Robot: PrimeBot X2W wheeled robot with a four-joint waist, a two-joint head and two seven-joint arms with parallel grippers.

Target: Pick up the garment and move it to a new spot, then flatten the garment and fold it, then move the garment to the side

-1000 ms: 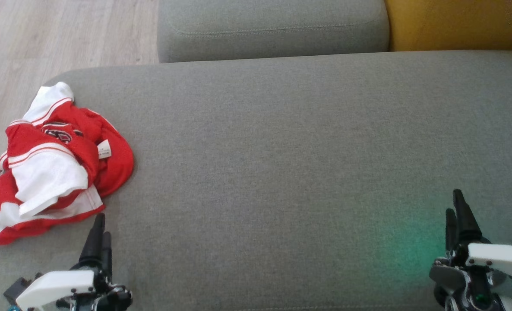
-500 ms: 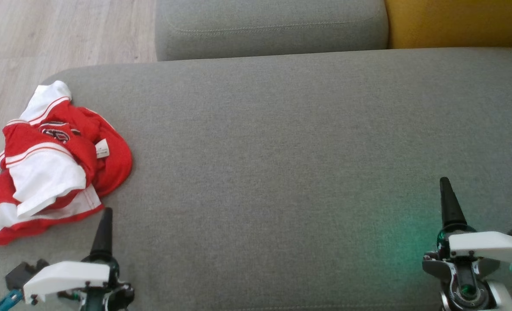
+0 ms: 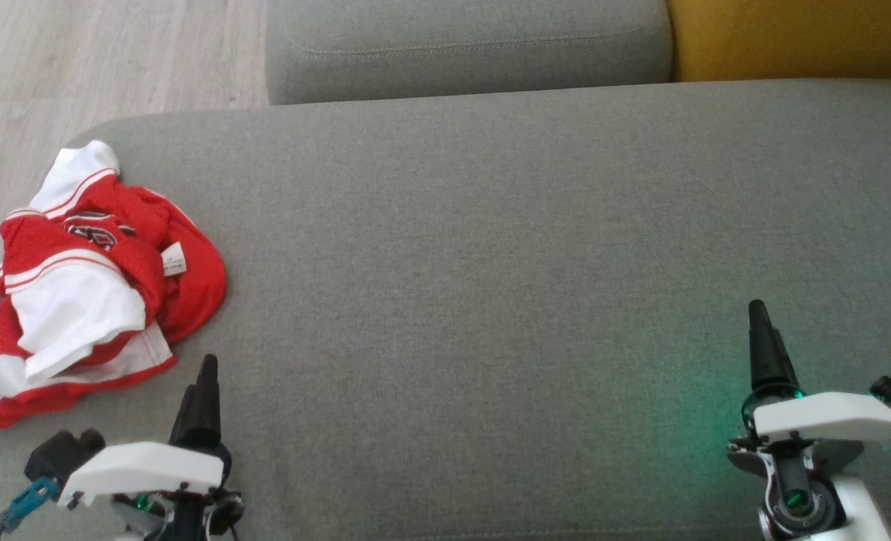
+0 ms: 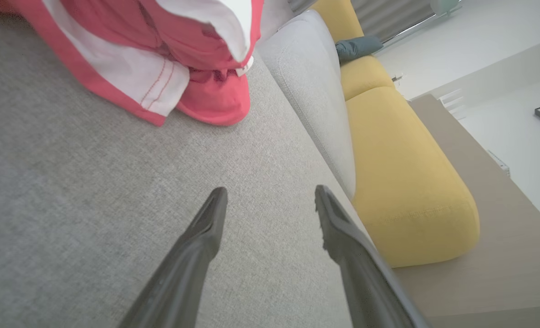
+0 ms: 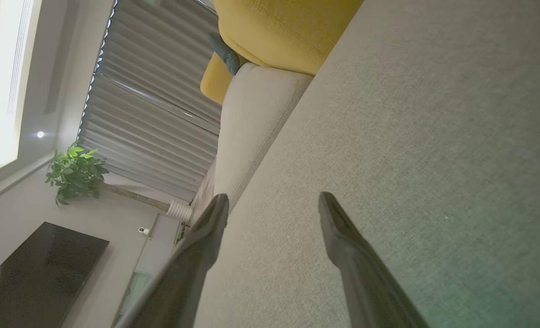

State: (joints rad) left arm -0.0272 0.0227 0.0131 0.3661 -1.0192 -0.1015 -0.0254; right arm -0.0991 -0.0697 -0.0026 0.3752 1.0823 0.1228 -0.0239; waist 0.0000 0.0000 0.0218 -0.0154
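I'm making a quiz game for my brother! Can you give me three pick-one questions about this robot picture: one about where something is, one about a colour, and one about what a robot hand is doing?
1. Where on the grey fabric sofa seat is the crumpled red and white garment?
A. At the robot's left end
B. In the middle
C. At the robot's right end

2. What colour is the big cushion behind the seat, far right?
A. Purple
B. Yellow
C. Black

3. What is the left gripper doing?
A. Shut on the garment
B. Open, holding nothing
C. Shut on a cup

Answers:
1 A: the head view shows the garment bunched at the seat's left edge.
2 B: its cover is plainly yellow.
3 B: the left wrist view shows a gap between the fingers, and the garment lies apart from them.
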